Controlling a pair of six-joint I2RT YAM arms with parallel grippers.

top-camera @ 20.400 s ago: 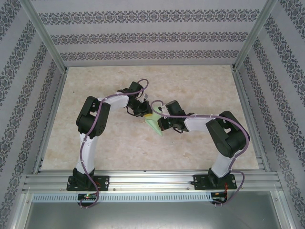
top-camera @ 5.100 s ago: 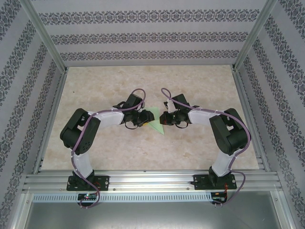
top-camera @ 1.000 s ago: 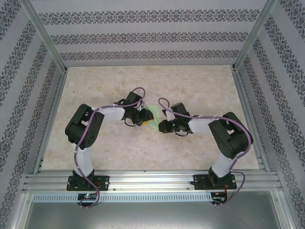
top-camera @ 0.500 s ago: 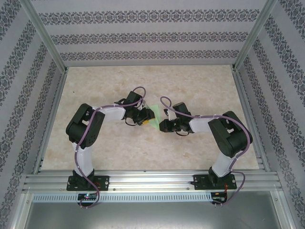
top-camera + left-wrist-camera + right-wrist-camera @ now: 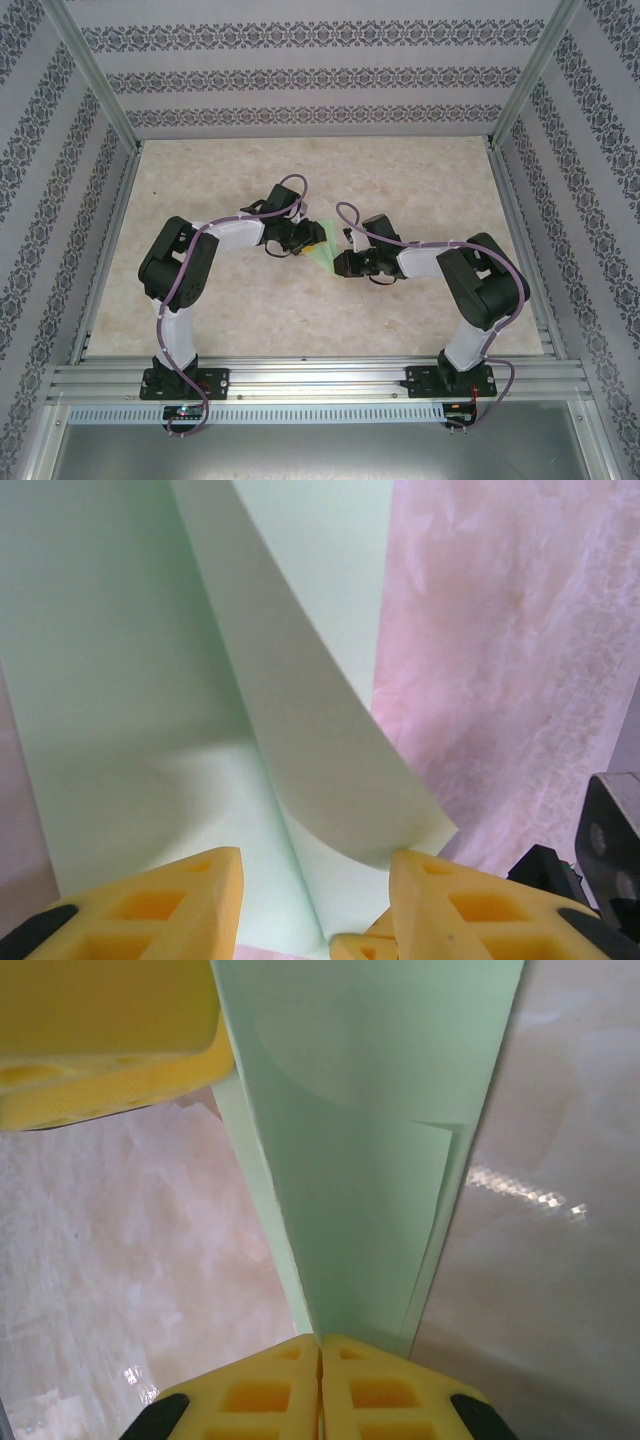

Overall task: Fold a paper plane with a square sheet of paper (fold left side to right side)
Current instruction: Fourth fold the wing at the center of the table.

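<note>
Between the spread yellow fingers (image 5: 170, 905) of the left gripper (image 5: 312, 890) lies the sheet of paper (image 5: 130, 680). It is pale green and mostly flat on the table (image 5: 520, 630). One flap (image 5: 320, 750) curls up just ahead of the fingertips, its free corner close by the right-hand finger. The jaws stand apart and pinch nothing – they straddle the flap. My read is that the gap is closing so the fingers can grip the lifted flap and bring it over to the other side. At the paper's other end the right gripper (image 5: 320, 1352) has its fingers together. The narrow end of the paper runs straight into the seam between them, so it looks clamped on that end. The sheet stretches away ahead of this pincer, with table on both sides and a raised ridge along its left. It likely serves as an anchor, so the thin sheet does not slide or spin while the other pincer works the fold. One finger of the left gripper shows beyond the paper, up and left of the right gripper's tips. Against the top view half a second ago, the left gripper sits a little farther from its base, over the far part of the paper – the right gripper is where it was, same closed pose. Five seconds ago more of the green sheet showed, with a point reaching toward the bases; now the pincers cover most of it.
</note>
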